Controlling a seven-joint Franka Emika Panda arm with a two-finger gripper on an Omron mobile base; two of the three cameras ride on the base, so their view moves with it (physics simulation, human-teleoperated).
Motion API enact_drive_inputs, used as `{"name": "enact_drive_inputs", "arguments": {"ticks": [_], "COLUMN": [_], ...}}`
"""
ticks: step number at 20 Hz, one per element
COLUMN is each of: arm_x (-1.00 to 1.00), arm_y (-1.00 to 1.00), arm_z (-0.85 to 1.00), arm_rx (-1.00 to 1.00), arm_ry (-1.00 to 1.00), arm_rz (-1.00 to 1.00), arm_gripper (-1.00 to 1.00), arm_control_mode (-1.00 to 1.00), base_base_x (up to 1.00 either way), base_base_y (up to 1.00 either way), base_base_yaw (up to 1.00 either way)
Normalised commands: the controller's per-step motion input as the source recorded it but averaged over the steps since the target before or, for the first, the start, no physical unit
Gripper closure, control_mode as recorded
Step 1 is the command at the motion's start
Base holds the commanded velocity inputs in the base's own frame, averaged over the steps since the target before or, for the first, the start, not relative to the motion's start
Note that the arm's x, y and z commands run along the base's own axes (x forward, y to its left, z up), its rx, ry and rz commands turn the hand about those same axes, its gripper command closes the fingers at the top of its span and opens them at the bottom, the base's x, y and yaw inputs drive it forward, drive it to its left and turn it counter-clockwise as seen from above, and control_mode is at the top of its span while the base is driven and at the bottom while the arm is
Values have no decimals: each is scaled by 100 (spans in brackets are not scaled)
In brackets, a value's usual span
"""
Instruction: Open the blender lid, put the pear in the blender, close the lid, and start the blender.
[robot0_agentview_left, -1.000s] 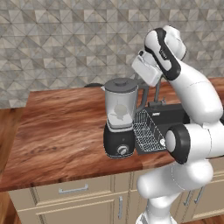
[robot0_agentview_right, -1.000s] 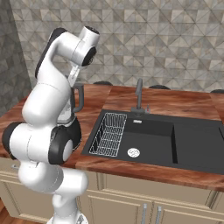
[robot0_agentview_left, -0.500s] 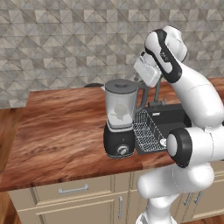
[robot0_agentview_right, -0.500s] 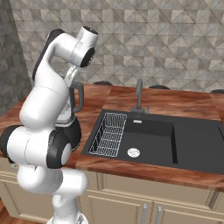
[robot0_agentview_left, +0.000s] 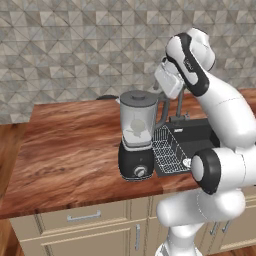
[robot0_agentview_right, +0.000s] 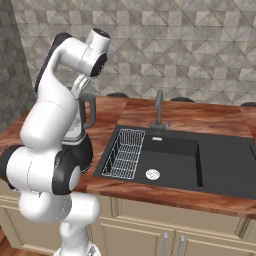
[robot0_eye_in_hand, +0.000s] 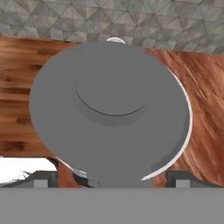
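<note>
Where stone wall (robot0_agentview_left: 75, 50) ends, wooden counter (robot0_agentview_left: 70, 145).

Wooden countertop (robot0_agentview_left: 70, 145) runs along a grey tiled wall, cabinets with drawers below. The blender (robot0_agentview_left: 136, 137) stands directly on it near the front edge, lid on the jar, just left of a black sink (robot0_agentview_right: 200, 160) set into the counter; a wire dish rack (robot0_agentview_right: 125, 152) sits in the sink's left basin and a faucet (robot0_agentview_right: 159, 107) rises behind it. Dark rounded shapes sit at the back edge by the wall, too small to identify.
</note>
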Motion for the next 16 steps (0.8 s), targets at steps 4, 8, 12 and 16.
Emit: {"name": "enact_drive_inputs", "arguments": {"ticks": [4, 8, 12, 16], "arm_x": [-59, -100, -100, -94], "arm_y": [0, 0, 0, 12], "arm_z": [56, 28, -21, -63], "arm_rx": [0, 1, 8, 8], "arm_ry": [-5, -14, -9, 0], "arm_rz": [-6, -8, -12, -18], "arm_gripper": [-100, -100, -100, -100], "arm_control_mode": [-100, -100, -100, -100], "base_base_x": [0, 0, 0, 0], "base_base_y": [0, 0, 0, 0], "base_base_yaw": [0, 0, 0, 0]}}
